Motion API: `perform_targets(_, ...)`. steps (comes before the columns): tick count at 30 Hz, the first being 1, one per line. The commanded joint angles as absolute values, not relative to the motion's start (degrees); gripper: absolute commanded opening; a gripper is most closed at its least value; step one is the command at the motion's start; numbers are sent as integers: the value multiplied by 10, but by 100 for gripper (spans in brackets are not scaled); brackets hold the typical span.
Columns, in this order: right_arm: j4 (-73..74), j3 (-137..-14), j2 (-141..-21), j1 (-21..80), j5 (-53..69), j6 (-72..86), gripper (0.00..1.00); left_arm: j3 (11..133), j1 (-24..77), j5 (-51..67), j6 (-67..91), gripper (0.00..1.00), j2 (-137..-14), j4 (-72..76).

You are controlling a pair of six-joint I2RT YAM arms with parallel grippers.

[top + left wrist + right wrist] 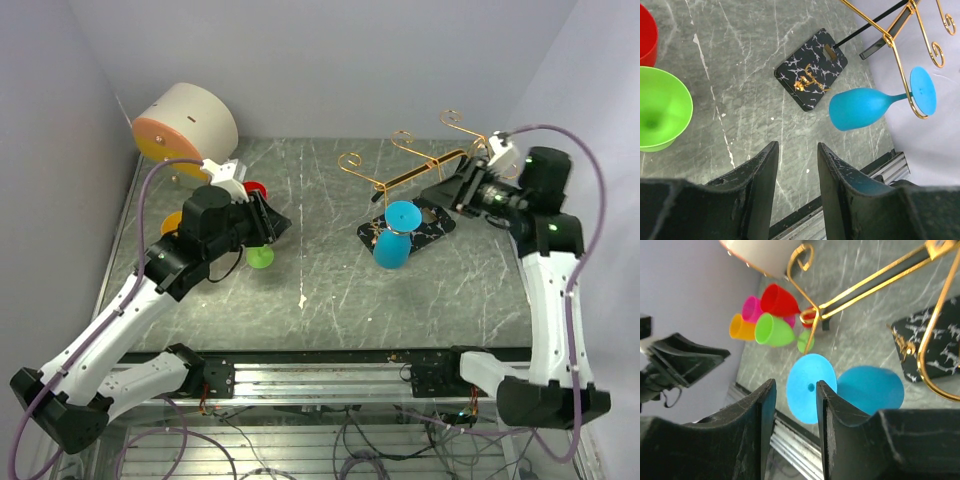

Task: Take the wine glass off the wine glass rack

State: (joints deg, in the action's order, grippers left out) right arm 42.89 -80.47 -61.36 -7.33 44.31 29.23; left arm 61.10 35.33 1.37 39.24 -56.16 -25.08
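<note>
**While the wine glass (395, 235) is hanging on the wine glass rack (420, 171), both tools are gaping empty**

Because its foot is sitting in a curled gold hook of the rack, the blue glass is hanging upside down. Its bowl is pointing towards the worktop (320, 280) near the rack's black base (810, 70) (the one with gold scrollwork).

The right tool (796, 385) is hovering close to the rack's gold stem on the right side. Its jaws are standing apart with nothing between them, and its wrist camera is looking past them at the glass's foot.

The left tool (795, 150) is waiting well apart from the rack, over the left of the worktop. It is likewise parted and gripping nothing, and a green cup (660, 110) and a red cup (646, 32) are standing just beside it.
</note>
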Motion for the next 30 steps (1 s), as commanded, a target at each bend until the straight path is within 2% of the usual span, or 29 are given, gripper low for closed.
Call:
perform_targets(1,451,-780,-626,10,353,285,39,604,349,13,397,47,-533,-249)
perform_targets(8,460,-784,-624,23,293,280,40,609,350,-19,395,48,-495,-283)
perform_targets(14,472,-778,-622,23,288,274,40,599,350,-25,395,48,-487,-292)
perform_targets(30,427,-737,-620,22,382,276,34,580,350,-34,397,47,-490,-297)
